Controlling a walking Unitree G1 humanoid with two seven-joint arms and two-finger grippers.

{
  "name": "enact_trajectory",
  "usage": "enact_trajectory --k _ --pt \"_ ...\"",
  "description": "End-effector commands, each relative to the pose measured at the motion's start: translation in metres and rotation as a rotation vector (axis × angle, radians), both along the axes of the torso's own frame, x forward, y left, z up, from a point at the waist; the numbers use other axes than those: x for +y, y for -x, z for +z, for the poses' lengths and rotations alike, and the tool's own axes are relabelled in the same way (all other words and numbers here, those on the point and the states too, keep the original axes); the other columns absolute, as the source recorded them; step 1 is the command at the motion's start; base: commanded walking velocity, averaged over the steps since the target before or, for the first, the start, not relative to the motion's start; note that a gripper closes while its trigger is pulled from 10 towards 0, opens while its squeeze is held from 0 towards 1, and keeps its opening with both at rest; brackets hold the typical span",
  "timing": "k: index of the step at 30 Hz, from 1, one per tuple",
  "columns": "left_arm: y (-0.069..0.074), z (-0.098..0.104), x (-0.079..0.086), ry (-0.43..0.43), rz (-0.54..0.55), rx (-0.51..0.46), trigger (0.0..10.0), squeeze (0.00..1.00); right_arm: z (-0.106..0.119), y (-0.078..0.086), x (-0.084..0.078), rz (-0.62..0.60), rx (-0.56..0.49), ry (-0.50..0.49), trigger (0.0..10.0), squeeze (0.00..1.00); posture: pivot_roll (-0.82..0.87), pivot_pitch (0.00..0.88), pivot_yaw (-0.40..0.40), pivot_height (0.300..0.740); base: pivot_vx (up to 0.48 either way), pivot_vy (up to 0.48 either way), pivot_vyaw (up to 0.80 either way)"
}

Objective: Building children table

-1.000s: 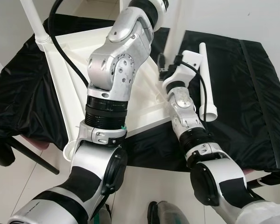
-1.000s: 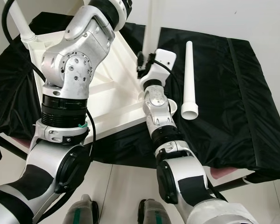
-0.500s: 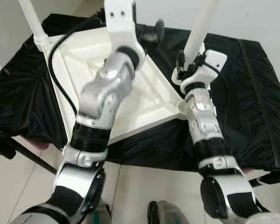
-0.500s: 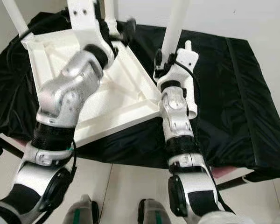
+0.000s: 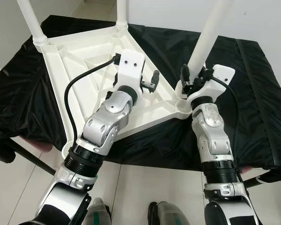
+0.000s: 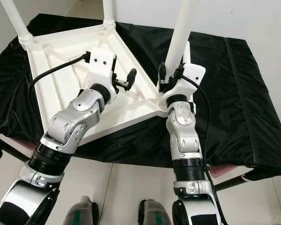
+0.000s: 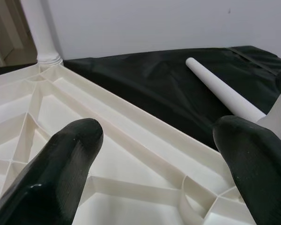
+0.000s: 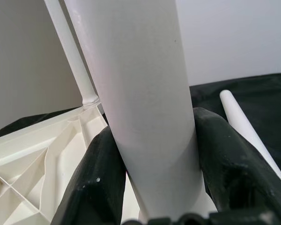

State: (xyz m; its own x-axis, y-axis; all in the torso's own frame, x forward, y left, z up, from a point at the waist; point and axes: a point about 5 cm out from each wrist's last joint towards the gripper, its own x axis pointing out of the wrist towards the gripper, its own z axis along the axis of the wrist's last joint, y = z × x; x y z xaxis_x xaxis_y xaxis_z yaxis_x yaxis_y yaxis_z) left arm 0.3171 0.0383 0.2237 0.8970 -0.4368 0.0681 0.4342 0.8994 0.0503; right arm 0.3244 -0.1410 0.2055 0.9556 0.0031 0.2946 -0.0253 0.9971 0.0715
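An upturned white table top [image 5: 79, 61] lies on a black cloth. White legs stand at its far-left corner [image 5: 30, 21] and its far corner [image 5: 122, 11]. A third leg [image 5: 210, 33] stands upright at the near-right corner. My right gripper [image 5: 194, 77] is shut on this leg just above its base, a finger on each side [image 8: 98, 173]. My left gripper [image 5: 152, 82] hovers open over the ribbed underside near that corner, with nothing between its fingers [image 7: 65, 154]. A loose fourth leg [image 7: 220, 89] lies on the cloth beyond the table top's edge.
The black cloth [image 5: 257, 93] covers a low stand that extends right of the table top. A white wall rises behind it. Pale tiled floor [image 5: 145, 183] lies below the near edge, and a dark bar [image 5: 33, 159] slants down at the left.
My left arm has come down from in front of the camera, and its gripper now hangs over the table top. The right gripper still holds the upright leg. The view has not shifted.
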Motion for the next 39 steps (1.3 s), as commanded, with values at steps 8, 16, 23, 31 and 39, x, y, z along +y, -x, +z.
enact_trajectory --k 8,16,23,31,39 --pt "0.015 -0.008 -0.016 -0.057 -0.28 -0.01 10.0 0.0 -0.004 0.016 -0.002 0.0 0.052 -0.005 10.0 0.0 -0.04 0.052 -0.009 0.74 0.0 0.0 0.0" --pt "0.02 -0.011 -0.022 -0.058 -0.323 -0.007 10.0 0.0 -0.018 0.021 -0.001 0.016 0.109 0.01 10.0 0.0 -0.05 0.045 -0.006 0.74 0.0 0.0 0.0" --pt "0.03 -0.022 -0.026 -0.106 -0.413 0.019 10.0 0.0 -0.026 0.021 -0.002 0.012 0.146 0.014 10.0 0.0 -0.05 0.046 -0.004 0.74 0.0 0.0 0.0" --pt "0.051 -0.044 -0.017 -0.198 -0.572 0.083 10.0 0.0 -0.035 0.015 -0.011 -0.02 0.175 0.028 10.0 0.0 -0.04 0.064 -0.004 0.74 0.0 0.0 0.0" --pt "0.054 -0.045 -0.013 -0.216 -0.595 0.083 10.0 0.0 -0.04 0.009 -0.012 -0.015 0.186 0.038 10.0 0.0 -0.04 0.072 -0.003 0.74 0.0 0.0 0.0"
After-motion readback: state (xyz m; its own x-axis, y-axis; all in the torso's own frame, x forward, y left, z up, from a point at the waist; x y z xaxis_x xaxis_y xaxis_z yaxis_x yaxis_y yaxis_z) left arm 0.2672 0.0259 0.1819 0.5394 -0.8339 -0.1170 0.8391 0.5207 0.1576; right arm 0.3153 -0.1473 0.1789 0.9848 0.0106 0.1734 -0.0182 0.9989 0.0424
